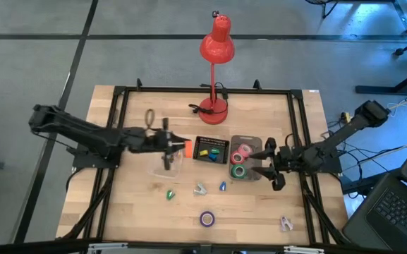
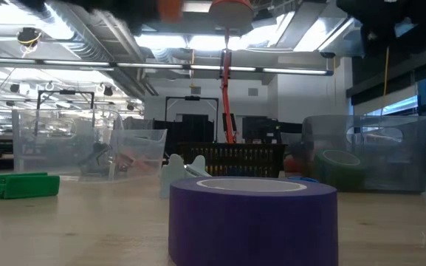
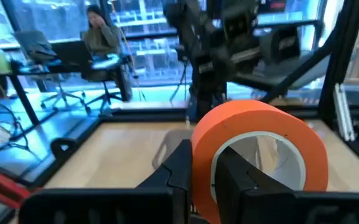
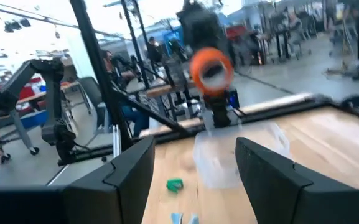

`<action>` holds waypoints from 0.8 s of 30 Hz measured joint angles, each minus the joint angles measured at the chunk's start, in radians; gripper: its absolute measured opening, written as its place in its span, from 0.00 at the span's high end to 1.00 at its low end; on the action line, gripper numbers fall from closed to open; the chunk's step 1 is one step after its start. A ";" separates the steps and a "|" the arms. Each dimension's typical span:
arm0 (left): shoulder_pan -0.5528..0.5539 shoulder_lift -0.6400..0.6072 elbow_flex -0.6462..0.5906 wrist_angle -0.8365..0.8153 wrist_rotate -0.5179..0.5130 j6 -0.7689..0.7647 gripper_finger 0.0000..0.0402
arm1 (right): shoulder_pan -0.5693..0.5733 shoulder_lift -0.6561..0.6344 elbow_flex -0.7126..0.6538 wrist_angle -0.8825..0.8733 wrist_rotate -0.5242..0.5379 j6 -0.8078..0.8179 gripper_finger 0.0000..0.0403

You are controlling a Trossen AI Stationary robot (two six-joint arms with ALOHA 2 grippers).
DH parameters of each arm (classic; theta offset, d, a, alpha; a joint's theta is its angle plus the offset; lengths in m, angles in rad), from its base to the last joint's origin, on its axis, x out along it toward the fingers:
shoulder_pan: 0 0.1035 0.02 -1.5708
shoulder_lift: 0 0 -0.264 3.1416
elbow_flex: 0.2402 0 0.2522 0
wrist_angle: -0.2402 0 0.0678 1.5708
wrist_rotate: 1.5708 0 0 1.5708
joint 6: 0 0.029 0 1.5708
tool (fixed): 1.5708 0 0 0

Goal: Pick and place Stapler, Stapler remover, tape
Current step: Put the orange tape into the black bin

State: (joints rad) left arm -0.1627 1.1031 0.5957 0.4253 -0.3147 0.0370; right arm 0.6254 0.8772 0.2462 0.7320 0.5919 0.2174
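Purple tape (image 1: 207, 219): near worktop (image 1: 140, 212) edge, unpicked. Orange tape (image 1: 184, 148): pinched by left gripper (image 1: 173, 146), carried mid-air. Right gripper (image 1: 268, 164): wide, empty, beside tape bin (image 1: 249, 140). Step: transport; next, hand over to right gripper.

On the table are five rolls of tape: one orange roll (image 1: 184, 147) held up off the surface, one purple roll (image 1: 207, 219) lying alone near the front edge, and two pink rolls (image 1: 243, 154) and one green roll (image 1: 239, 171) together in a clear bin (image 1: 254, 141). There are two clear bins in all, the second one (image 1: 166, 164) lying further left. One black basket (image 1: 211, 149) sits between them with three small coloured pieces inside. One red desk lamp (image 1: 216, 49) stands at the back. Four small loose items lie on the wood: one green (image 1: 170, 194), one pale (image 1: 200, 188), one blue (image 1: 222, 187) and one pale at the front right (image 1: 286, 224). Two robot arms reach in.
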 joint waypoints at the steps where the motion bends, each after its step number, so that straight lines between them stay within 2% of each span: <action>1: 0.021 0.043 0.000 0.031 0.025 0.000 0.93 | -0.012 0.025 0.000 0.042 -0.019 -0.017 0.44; 4: 0.067 0.154 0.000 0.147 0.071 -0.004 0.93 | -0.046 0.107 0.001 0.147 -0.059 -0.043 0.44; 8: 0.100 0.263 0.000 0.344 0.153 0.002 0.93 | -0.098 0.228 0.021 0.211 -0.062 -0.042 0.44; 11: 0.111 0.315 0.000 0.429 0.201 0.007 0.93 | -0.143 0.325 0.092 0.215 -0.113 -0.043 0.44; 15: 0.113 0.343 0.000 0.480 0.208 0.046 0.93 | -0.201 0.470 0.221 0.209 -0.202 -0.073 0.44; 19: 0.112 0.340 0.008 0.500 0.209 0.053 0.93 | -0.244 0.584 0.362 0.139 -0.228 -0.128 0.44; 24: 0.097 0.341 0.008 0.479 0.207 0.056 0.93 | -0.284 0.654 0.519 -0.046 -0.230 -0.116 0.44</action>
State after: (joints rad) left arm -0.0652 1.4445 0.6033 0.9047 -0.1074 0.0929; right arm 0.3419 1.5311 0.7653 0.6864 0.3617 0.1016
